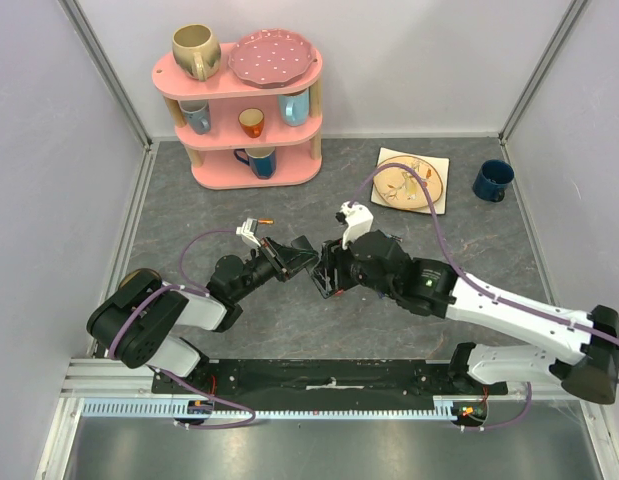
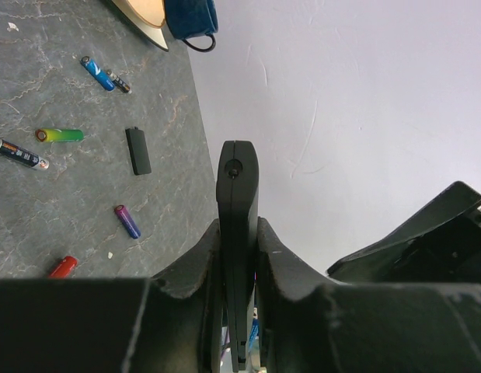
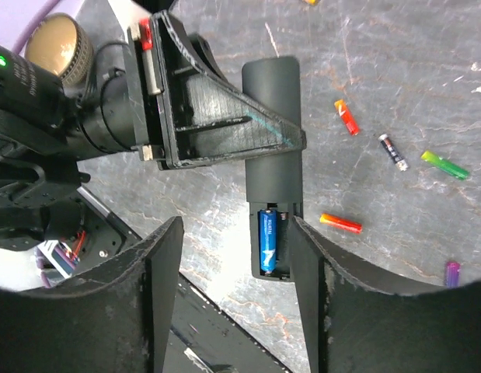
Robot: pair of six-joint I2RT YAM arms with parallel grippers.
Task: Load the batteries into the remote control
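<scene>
My left gripper is shut on the black remote control and holds it above the table; it shows edge-on between the jaws in the left wrist view. The remote's battery compartment is open, with one blue battery seated in it and the slot beside it empty. My right gripper is open and empty, its right finger beside the compartment end. Loose batteries lie on the table: orange-red, red, dark, green, purple.
The small black battery cover lies on the table among the batteries. A pink shelf with cups stands at the back left. A patterned plate and a blue mug sit at the back right.
</scene>
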